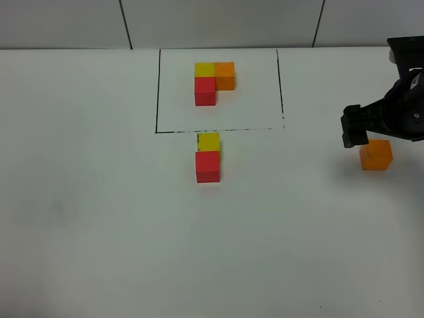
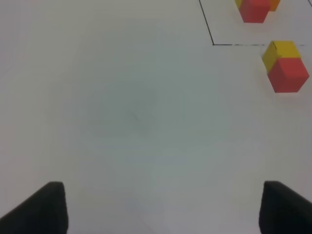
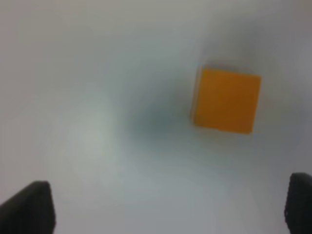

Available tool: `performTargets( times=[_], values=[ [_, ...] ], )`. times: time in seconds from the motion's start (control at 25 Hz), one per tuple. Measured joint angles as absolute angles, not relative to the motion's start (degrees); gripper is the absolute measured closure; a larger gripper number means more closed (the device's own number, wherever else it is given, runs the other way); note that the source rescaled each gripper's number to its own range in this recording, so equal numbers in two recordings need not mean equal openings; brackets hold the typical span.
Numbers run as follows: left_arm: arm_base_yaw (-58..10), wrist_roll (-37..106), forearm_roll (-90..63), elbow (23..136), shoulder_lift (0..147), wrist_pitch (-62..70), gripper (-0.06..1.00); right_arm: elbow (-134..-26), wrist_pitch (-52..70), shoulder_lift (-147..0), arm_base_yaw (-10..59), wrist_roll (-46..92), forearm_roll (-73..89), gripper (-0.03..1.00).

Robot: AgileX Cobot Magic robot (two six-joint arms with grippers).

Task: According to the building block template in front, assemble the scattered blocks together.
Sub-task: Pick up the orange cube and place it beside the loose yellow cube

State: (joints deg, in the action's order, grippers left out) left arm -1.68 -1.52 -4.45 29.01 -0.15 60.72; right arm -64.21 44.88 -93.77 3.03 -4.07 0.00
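Desk [image 1: 99, 232]: white, carrying every block.
Black-lined rectangle [image 1: 158, 93]: thin outline at the far middle of the desk, by the wall.
Inside the rectangle: building block template [image 1: 213, 83], three joined cubes in an L. Yellow at far left, orange touching its right side, red touching its near side. Set in the far half of the frame, clear of all four lines.
Yellow cube [image 1: 209, 141]: loose, outside the rectangle, right up against its near line, straight below the template.
Red cube [image 1: 207, 166]: loose, touching the yellow cube's near face and in line with it.
Orange cube [image 1: 375, 155]: loose, alone at the right of the desk, well apart from the pair and outside the rectangle.
Right hand [image 3: 163, 209]: released, fingers spread wide, nothing between them; orange cube [image 3: 226, 100] ahead of the fingertips, not gripped.
Left hand [image 2: 161, 209]: released, fingers far apart over bare desk, holding nothing.
Exterior high view alone: whole rectangle, all six cubes at once, dark right arm just beside the orange cube.
Left wrist view alone: left fingertips; also the yellow cube [image 2: 280, 51] and red cube [image 2: 288, 74] up close, one corner of the rectangle, part of the template.
Right wrist view alone: orange cube's top face, blurred, with a soft shadow beside it.
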Motion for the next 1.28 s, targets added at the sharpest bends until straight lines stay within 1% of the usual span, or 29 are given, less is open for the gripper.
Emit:
performTargets(
  times=[0.32, 0.72, 0.96, 1.28],
  values=[
    [-1.7, -1.5, -4.5, 29.0, -0.2, 60.7, 0.21, -68.8, 44.8, -99.1, 1.7, -0.8, 0.0, 0.05],
    [-1.7, -1.5, -4.5, 29.0, -0.2, 60.7, 0.21, -69.1, 41.3, -105.0, 0.9, 0.9, 0.5, 0.05],
    [-1.7, -1.5, -4.5, 29.0, -0.2, 60.7, 0.21, -69.1, 41.2, -107.4, -1.3, 1.0, 0.5, 0.05],
    [-1.7, -1.5, -4.5, 29.0, -0.2, 60.7, 0.21, -69.1, 41.1, -109.0, -1.5, 3.2, 2.3, 0.05]
  ],
)
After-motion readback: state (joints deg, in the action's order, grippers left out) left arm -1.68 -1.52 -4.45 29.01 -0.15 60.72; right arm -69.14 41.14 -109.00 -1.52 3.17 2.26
